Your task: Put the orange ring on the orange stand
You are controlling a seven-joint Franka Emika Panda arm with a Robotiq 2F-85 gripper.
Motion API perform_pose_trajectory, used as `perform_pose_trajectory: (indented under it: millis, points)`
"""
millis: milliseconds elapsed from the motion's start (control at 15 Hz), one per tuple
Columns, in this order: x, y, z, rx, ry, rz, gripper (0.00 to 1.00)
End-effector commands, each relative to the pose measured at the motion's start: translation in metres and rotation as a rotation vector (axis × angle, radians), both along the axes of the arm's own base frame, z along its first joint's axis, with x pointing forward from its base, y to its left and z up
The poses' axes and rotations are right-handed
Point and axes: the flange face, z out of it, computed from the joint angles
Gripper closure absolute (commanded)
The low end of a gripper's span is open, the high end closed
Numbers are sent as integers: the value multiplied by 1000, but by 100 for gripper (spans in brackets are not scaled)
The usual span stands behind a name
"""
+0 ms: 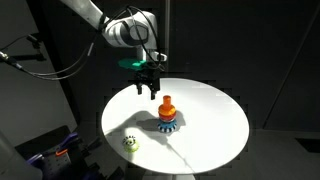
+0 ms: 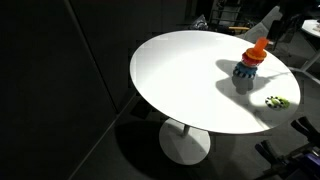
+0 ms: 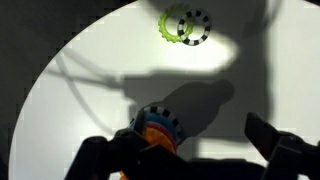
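The orange stand (image 1: 167, 99) stands upright near the middle of the white round table (image 1: 215, 120), with a red ring and a blue toothed ring (image 1: 167, 124) around its foot. It shows in both exterior views (image 2: 257, 49) and at the lower edge of the wrist view (image 3: 153, 131). A wider orange band sits low on the peg; I cannot tell whether it is the orange ring. No loose orange ring shows. My gripper (image 1: 149, 88) hangs above the table, beside and slightly above the stand. In the wrist view its fingers (image 3: 190, 152) are wide apart and empty.
A small pale greenish object with dark specks (image 1: 131, 142) lies near the table's edge, apart from the stand; it also shows in the other views (image 2: 275, 100) (image 3: 185, 24). The surroundings are dark. The table stands on a single pedestal (image 2: 185, 140).
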Motion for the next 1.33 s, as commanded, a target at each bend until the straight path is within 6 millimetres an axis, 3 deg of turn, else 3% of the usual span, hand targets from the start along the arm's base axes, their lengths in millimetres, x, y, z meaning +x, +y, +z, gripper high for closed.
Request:
perform_pose_trajectory:
  millis: [0, 467, 1267]
  points:
    - [-36, 18, 25, 10, 43, 66, 0]
    - [-93, 43, 66, -5, 128, 61, 0]
    - [-175, 32, 148, 35, -40, 6, 0]
